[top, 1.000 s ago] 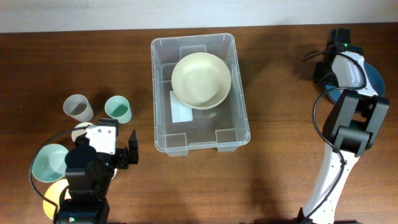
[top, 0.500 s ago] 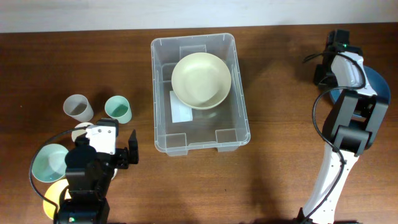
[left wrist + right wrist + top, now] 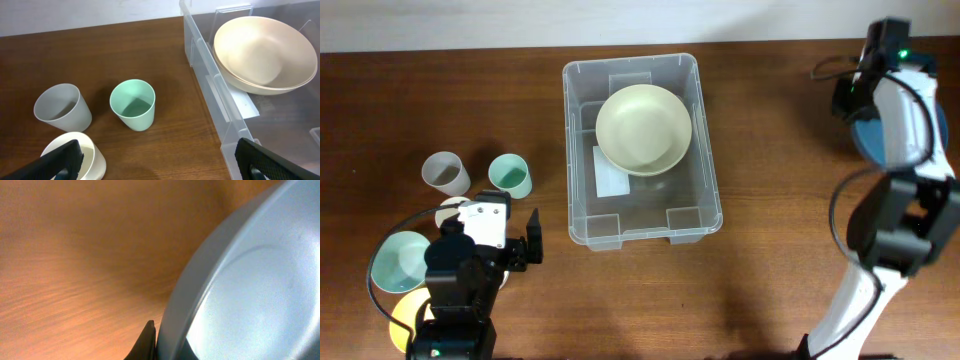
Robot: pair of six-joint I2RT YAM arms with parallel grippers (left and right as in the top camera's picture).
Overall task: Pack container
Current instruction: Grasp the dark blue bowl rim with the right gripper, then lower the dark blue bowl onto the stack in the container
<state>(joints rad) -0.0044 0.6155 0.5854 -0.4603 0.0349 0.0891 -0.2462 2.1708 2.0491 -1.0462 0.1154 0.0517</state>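
The clear container stands at the table's middle with a cream bowl in its far half and a white label on its bottom. The left wrist view has its rim and the bowl on the right. My left gripper is open at the front left, left of the container, with bare wood between its fingers. My right gripper at the far right is shut on the rim of a blue plate. That rim is pinched between the fingers.
A grey cup and a mint cup stand left of the container. A cream cup, a mint bowl and a yellow dish lie partly under my left arm. The right arm's cable loops near the plate.
The right gripper has shut on the blue plate's rim, and the right arm has swung up and toward the back. The left arm, cups and container have not moved.
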